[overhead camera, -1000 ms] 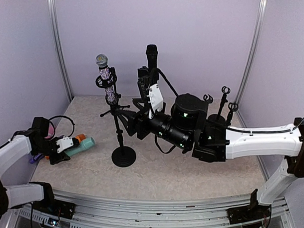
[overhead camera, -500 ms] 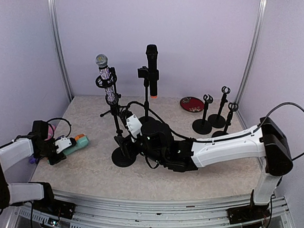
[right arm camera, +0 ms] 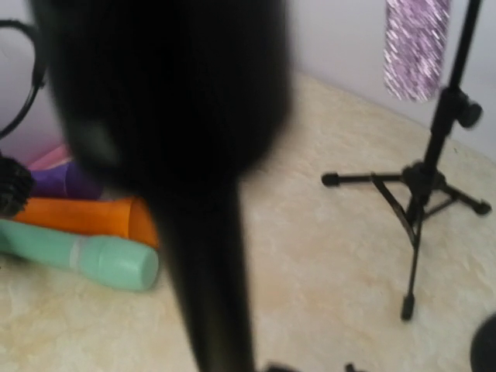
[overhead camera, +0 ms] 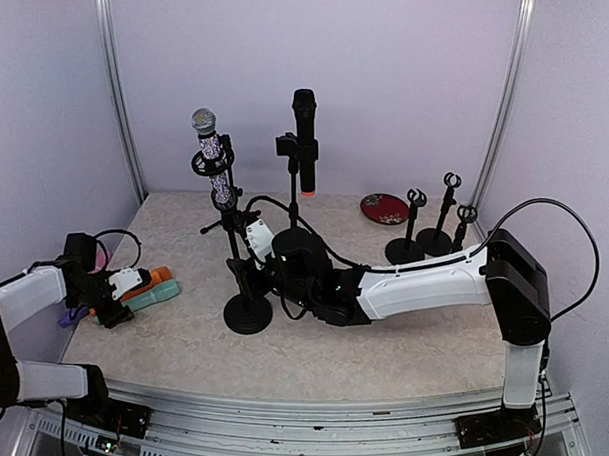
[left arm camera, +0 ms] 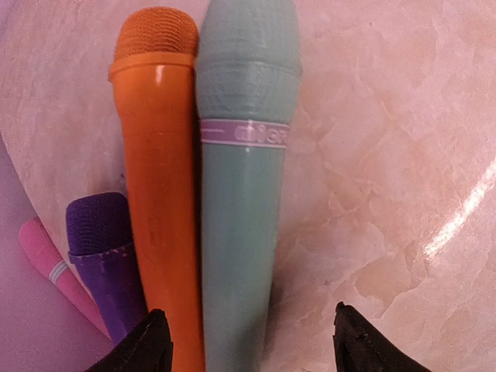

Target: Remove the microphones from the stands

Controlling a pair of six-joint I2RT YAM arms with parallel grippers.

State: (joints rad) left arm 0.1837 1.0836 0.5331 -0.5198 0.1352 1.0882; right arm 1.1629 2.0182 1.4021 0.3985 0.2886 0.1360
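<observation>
Between the fingers of the left gripper (left arm camera: pixel 248 345), which are spread wide and gripping nothing, there's a mint-green plastic microphone (left arm camera: pixel 240 194). It lies flat on the pale marbled tabletop (left arm camera: pixel 387 155). Its long axis runs straight out from the jaws, mesh head at the far end. There's a lilac band just under the head with raised lettering, but I honestly can't read it. Snug alongside it is an orange plastic microphone (left arm camera: pixel 159 170), pointing the same way. Past that, a purple microphone (left arm camera: pixel 105 248) and a pink microphone (left arm camera: pixel 54 271) peek in.

The right gripper (overhead camera: pixel 245 271) is down at the pole of the black round-base stand (overhead camera: pixel 247 313). Its wrist view is mostly black blur up close, so I can't tell how its jaws stand. Up and beyond those jaws, the silver-and-purple glitter microphone (overhead camera: pixel 213 160) sits in the ring of a black tripod stand (right arm camera: pixel 422 178), nearly upright, head up. Further back, a black microphone (overhead camera: pixel 306 138) stands upright in another stand's clip, head up.
</observation>
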